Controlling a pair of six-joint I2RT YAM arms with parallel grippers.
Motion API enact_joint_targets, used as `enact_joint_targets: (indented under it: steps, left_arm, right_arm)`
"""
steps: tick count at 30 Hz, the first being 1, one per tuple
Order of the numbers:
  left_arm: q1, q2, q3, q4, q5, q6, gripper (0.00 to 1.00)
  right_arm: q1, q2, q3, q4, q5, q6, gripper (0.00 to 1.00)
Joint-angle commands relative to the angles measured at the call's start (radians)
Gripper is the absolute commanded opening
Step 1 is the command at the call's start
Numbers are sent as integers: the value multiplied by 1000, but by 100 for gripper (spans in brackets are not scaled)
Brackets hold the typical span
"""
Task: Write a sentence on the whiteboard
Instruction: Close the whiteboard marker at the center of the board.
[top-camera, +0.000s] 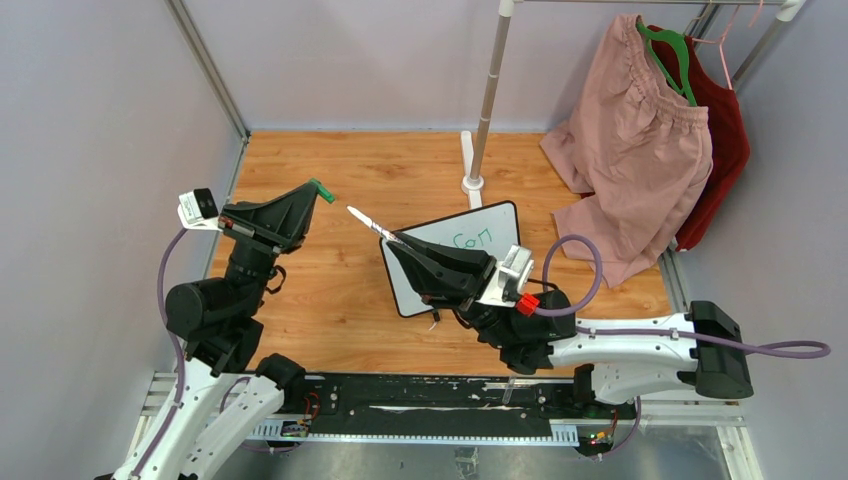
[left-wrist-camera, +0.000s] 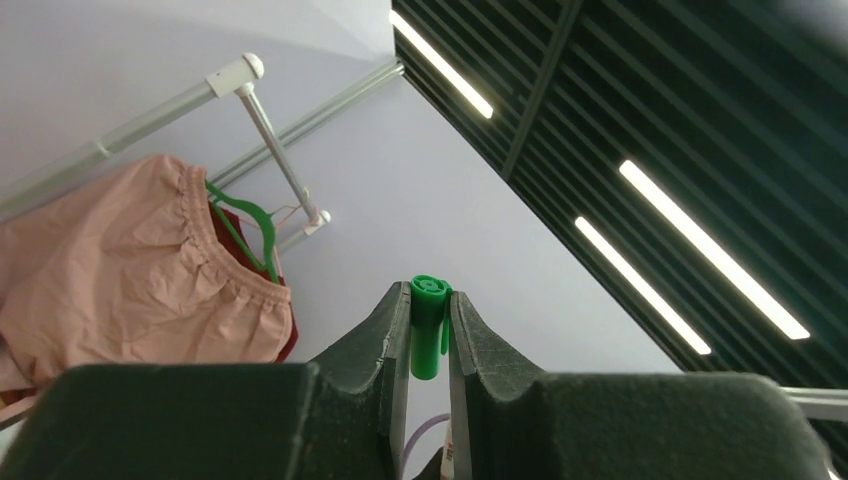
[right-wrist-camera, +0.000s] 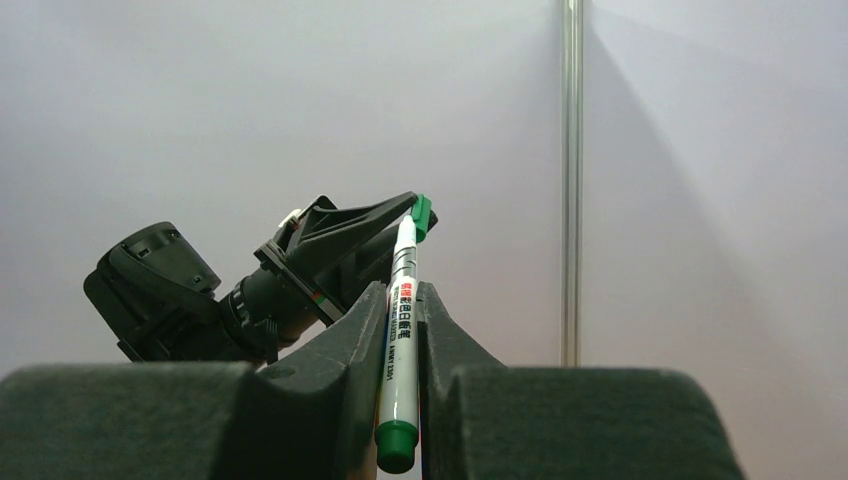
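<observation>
- Top view: the whiteboard (top-camera: 440, 232) lies tilted near the middle of the tabletop, slightly toward the right edge, with a few letters of green writing (top-camera: 471, 240) by its far edge. The right gripper (top-camera: 392, 240), above the board, clamps a marker (top-camera: 368, 222). The left gripper (top-camera: 308, 192), near the left edge, pinches a green cap (top-camera: 321, 190).
- Left wrist view: the jaws are closed on the cap; pink shorts (left-wrist-camera: 130, 270) hang on a green hanger (left-wrist-camera: 245, 215).
- Right wrist view: the jaws are clamped on the marker's barrel, its tip pointing toward the cap.
</observation>
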Motion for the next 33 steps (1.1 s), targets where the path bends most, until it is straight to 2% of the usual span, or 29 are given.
enact_joint_targets:
  steps: [1,33]
  left_arm:
    - [-8,-17,-2,29,-49,-74,0]
    - [-15,-35,-12,29,-46,-78,0]
  right_arm:
    - [9,18,53,64,-35,-21,0]
    - [8,94,116,44,-13,-23,0]
